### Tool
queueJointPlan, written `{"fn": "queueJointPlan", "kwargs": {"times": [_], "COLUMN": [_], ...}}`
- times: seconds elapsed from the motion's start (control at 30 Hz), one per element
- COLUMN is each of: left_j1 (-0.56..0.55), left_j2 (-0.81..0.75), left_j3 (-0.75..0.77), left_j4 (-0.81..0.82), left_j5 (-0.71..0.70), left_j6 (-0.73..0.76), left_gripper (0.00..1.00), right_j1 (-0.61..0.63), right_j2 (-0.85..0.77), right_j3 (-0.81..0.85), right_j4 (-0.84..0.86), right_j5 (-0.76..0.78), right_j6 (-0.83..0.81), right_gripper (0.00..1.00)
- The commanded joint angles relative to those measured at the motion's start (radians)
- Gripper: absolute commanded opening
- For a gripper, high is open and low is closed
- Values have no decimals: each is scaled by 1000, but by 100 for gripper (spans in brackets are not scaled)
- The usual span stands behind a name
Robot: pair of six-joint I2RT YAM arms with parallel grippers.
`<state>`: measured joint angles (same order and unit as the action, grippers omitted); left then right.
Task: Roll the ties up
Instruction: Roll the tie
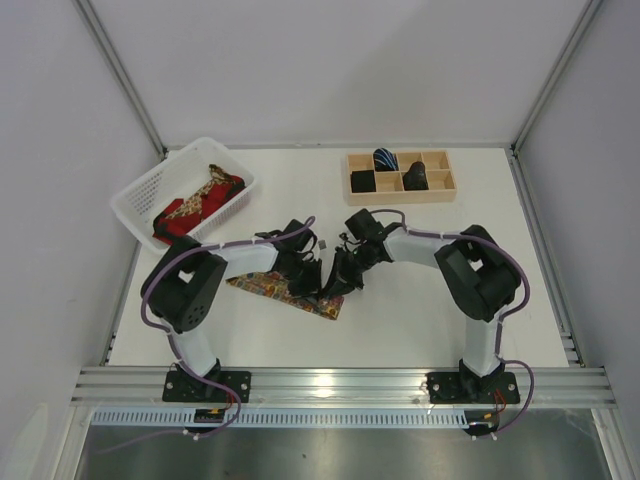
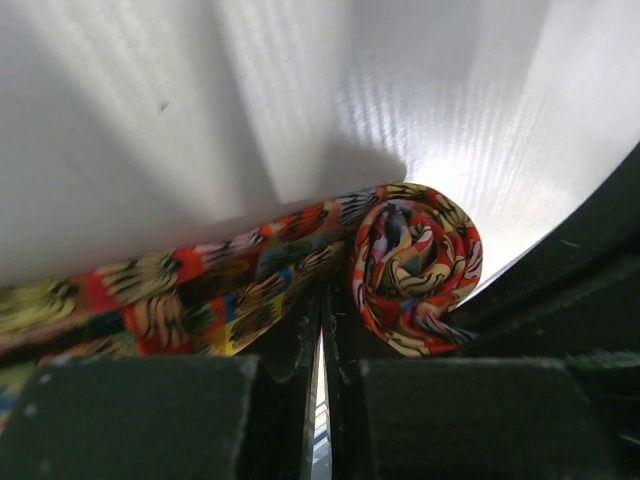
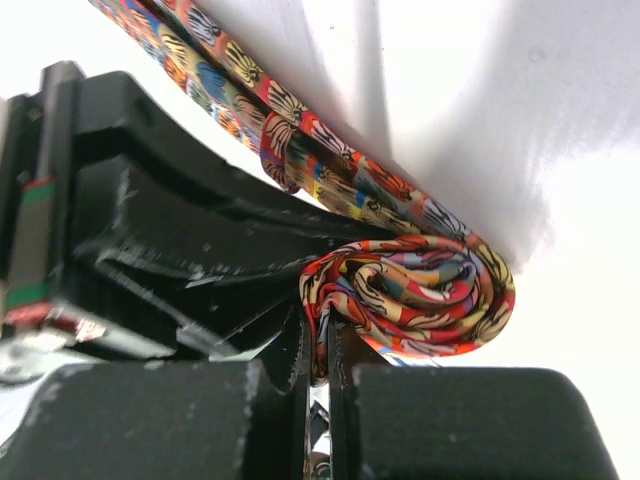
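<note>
A multicoloured tie (image 1: 268, 287) lies flat on the white table, its near end wound into a small roll (image 2: 415, 270) (image 3: 420, 290). Both grippers meet at that roll. My right gripper (image 1: 338, 273) (image 3: 318, 335) is shut on a fold of fabric hanging from the roll's left edge. Coming from the other side, my left gripper (image 1: 303, 268) (image 2: 322, 300) has its jaws almost together, fingertips at the point where the flat strip runs into the roll. The left gripper's black body (image 3: 170, 220) fills the left of the right wrist view.
A white basket (image 1: 135, 195) at the back left holds a red tie (image 1: 180, 222) and a gold paisley tie (image 1: 195, 203). A wooden compartment tray (image 1: 400, 200) at the back right holds a rolled blue-striped tie (image 1: 386, 159) and rolled black ties (image 1: 415, 178).
</note>
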<state>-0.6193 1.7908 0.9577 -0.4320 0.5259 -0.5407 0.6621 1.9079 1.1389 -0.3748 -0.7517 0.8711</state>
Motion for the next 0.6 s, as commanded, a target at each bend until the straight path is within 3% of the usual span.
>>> {"fn": "queueJointPlan", "kwargs": {"times": [0.0, 0.3, 0.57], "left_j1": [-11, -4, 108], "left_j2": [-62, -194, -304], "left_j3": [1, -27, -50], "left_j4": [-26, -56, -79], "left_j5": [-62, -190, -248], "left_j6": [47, 51, 59], "left_gripper": [8, 8, 9], "right_j1": [36, 44, 50], "right_j2": [51, 98, 137], "right_j3": [50, 108, 169], "right_j4": [-5, -70, -136], "right_j5": [86, 143, 186], "right_j6": [-11, -29, -18], "right_gripper": [0, 0, 1]}}
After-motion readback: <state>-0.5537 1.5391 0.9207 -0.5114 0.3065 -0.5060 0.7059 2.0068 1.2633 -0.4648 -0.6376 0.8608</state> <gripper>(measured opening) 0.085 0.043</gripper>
